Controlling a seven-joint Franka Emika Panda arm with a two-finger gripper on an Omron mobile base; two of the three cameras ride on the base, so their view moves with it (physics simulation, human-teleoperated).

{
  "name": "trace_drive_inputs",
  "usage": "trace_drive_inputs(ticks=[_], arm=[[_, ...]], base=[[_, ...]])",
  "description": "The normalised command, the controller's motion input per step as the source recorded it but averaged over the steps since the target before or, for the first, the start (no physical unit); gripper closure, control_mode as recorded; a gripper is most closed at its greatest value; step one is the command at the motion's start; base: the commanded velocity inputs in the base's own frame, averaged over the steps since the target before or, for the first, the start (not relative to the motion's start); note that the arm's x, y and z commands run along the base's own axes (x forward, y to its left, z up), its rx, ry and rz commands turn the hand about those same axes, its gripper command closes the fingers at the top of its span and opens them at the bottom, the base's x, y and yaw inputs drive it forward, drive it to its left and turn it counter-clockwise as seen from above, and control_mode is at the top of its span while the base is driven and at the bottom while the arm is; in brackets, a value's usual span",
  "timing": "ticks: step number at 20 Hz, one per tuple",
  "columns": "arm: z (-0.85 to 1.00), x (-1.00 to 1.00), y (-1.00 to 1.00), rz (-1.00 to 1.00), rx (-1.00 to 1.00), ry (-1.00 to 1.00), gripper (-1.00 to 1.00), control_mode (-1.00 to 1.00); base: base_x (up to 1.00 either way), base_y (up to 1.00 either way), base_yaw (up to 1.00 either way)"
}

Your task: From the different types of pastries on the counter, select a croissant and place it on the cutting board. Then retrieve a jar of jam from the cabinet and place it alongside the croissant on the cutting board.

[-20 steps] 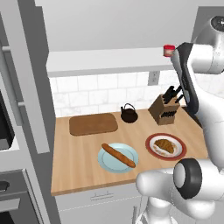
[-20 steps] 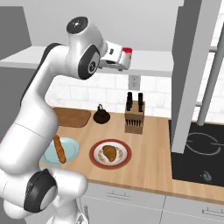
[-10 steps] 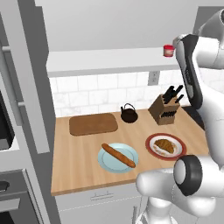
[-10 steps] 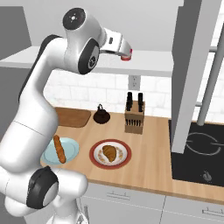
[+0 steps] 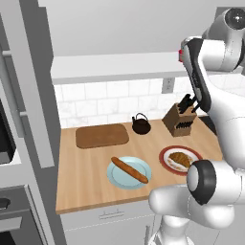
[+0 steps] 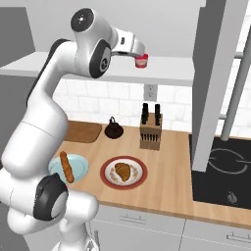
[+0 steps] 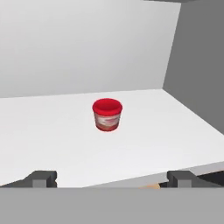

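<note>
The gripper [image 7: 111, 178] is spread wide and holds nothing, level with the white cabinet shelf [image 7: 52, 131], where the jar of jam [image 7: 107, 114] stands upright, well ahead of the fingertips. The croissant [image 6: 123, 171] lies on its red-rimmed plate [image 6: 107, 178] — the cutting board [image 5: 102, 136] is bare, so the first step looks undone. The risk, as I judge it: a fingertip could clip the small squat jar and tip it or push it deeper — or the grip could close too high, on the lid.

Red-lidded jar of jam [image 7: 107, 114] upright (cabinet shelf [image 7: 57, 144]).
</note>
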Motion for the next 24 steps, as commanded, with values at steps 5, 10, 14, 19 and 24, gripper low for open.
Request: trace_drive_inputs(ticks=[5,10,14,19,24], arm=[[0.0,0.43,0.0,0.01,0.0,0.08,-1.0,-1.0],[0.0,0.12,0.0,0.0,0.0,0.01,-1.0,-1.0],[-0.33,0.0,-0.02,0.0,-0.02,-0.08,-1.0,-1.0],[-0.34,0.0,0.0,0.0,-0.02,-0.15,-1.0,-1.0],[-0.12,0.14,-0.02,0.01,0.0,-0.02,-1.0,-1.0]], base=[[0.0,0.0,0.0],[0.0,0.0,0.0],[0.0,0.0,0.0],[0.0,0.0,0.0],[0.0,0.0,0.0]])
